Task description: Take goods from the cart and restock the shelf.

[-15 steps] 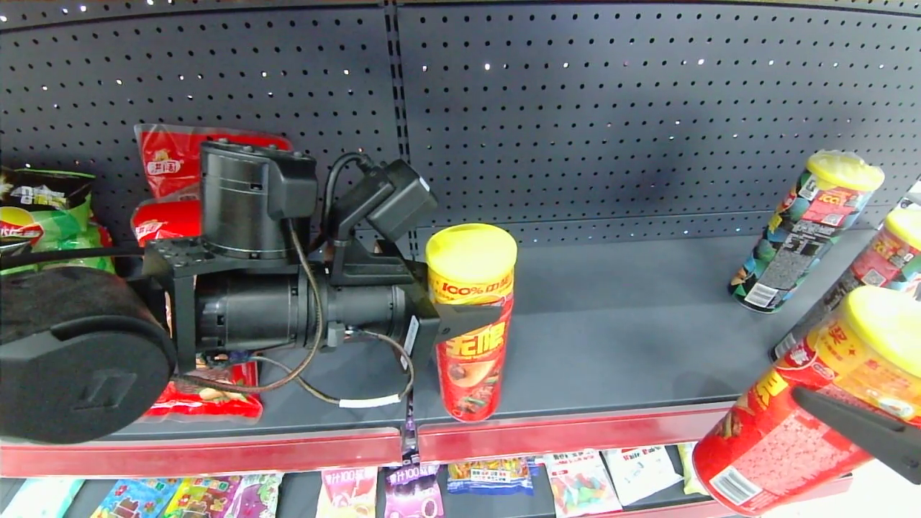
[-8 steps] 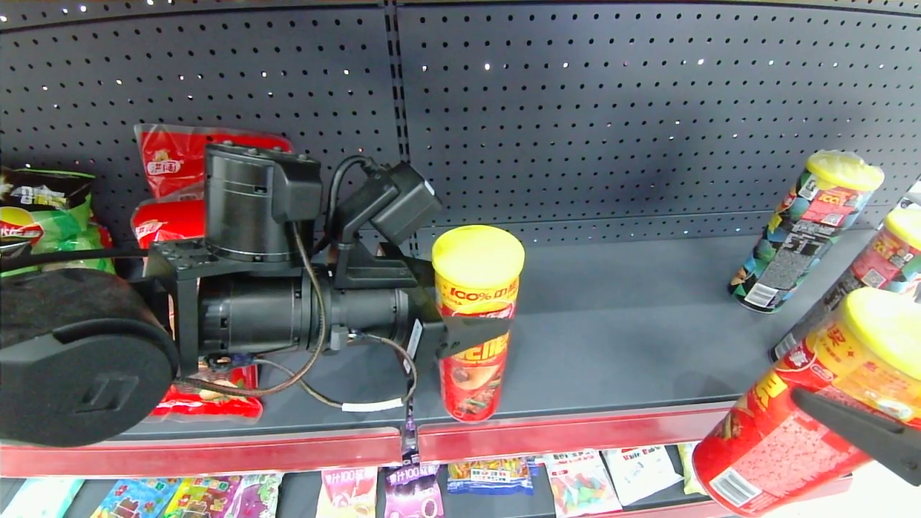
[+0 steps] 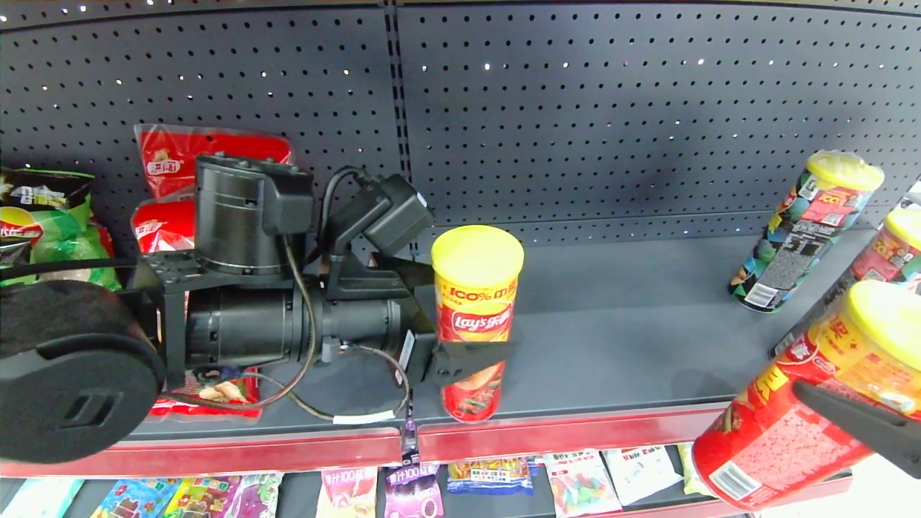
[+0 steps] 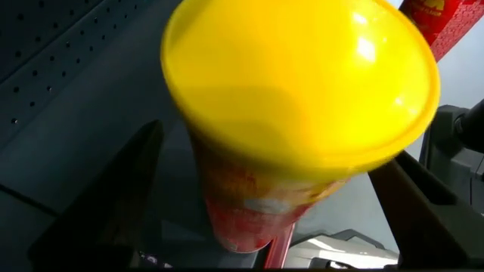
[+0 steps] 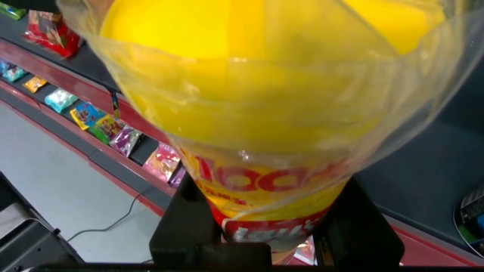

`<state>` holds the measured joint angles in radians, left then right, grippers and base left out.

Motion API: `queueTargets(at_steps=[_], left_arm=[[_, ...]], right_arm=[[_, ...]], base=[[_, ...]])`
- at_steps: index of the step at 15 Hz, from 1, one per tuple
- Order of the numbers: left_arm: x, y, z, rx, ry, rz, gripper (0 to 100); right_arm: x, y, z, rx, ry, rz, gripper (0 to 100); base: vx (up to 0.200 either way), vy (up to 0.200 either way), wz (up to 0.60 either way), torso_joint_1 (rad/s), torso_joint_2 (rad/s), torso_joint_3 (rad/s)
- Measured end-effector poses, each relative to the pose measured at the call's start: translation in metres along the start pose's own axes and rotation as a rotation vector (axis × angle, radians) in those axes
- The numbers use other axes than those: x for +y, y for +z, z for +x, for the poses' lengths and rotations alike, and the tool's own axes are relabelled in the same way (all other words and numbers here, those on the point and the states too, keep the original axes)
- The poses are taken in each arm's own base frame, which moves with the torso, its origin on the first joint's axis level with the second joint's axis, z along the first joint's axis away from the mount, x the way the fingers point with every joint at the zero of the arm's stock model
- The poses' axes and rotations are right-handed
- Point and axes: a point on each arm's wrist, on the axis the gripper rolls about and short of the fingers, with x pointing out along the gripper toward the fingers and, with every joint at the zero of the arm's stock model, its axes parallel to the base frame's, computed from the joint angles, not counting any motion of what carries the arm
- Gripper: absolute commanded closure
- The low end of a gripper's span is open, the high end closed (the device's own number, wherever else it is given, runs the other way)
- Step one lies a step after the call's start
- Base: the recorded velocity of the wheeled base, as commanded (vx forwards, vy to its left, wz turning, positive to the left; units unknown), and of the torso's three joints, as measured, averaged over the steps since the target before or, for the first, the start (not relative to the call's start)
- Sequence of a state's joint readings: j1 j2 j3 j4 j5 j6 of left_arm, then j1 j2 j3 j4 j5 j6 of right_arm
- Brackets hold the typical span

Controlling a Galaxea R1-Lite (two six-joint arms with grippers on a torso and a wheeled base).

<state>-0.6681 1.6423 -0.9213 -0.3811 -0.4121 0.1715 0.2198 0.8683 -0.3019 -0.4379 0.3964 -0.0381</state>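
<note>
Shelf, matte grey: at its front, centre frame, your left pincer is spread around the upright red tube with a glossy yellow lid. Your right pincer is clamped on the matching tilted tube, lower right.

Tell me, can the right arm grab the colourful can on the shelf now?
Probably not yet. The right gripper is shut on a red can, so it has no free grip for the colourful can, though nothing blocks that can.
</note>
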Motion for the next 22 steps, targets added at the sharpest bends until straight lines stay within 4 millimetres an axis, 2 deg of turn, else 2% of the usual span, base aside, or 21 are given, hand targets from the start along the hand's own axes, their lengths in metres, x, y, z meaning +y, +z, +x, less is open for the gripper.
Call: queueTargets(at_steps=[6, 9, 12, 17, 22], left_arm=[[-0.014, -0.018, -0.036, 0.029, 0.046, -0.023, 0], [-0.023, -0.037, -0.061, 0.058, 0.087, -0.039, 0], [-0.031, -0.043, -0.078, 0.053, 0.123, -0.057, 0], [-0.035, -0.042, -0.089, 0.028, 0.155, -0.052, 0], [-0.038, -0.047, -0.093, 0.04, 0.164, -0.056, 0]], right_arm=[[-0.002, 0.014, 0.015, 0.004, 0.035, -0.007, 100], [-0.006, 0.037, 0.038, -0.007, 0.072, -0.018, 100], [-0.006, 0.052, 0.063, -0.002, 0.103, -0.038, 100], [0.007, 0.062, 0.103, 0.029, 0.147, -0.049, 100], [0.005, 0.069, 0.143, 0.048, 0.164, -0.067, 100]], base=[[0.0, 0.0, 0.0, 0.0, 0.0, 0.0], [0.0, 0.0, 0.0, 0.0, 0.0, 0.0], [0.0, 0.0, 0.0, 0.0, 0.0, 0.0], [0.0, 0.0, 0.0, 0.0, 0.0, 0.0], [0.0, 0.0, 0.0, 0.0, 0.0, 0.0]])
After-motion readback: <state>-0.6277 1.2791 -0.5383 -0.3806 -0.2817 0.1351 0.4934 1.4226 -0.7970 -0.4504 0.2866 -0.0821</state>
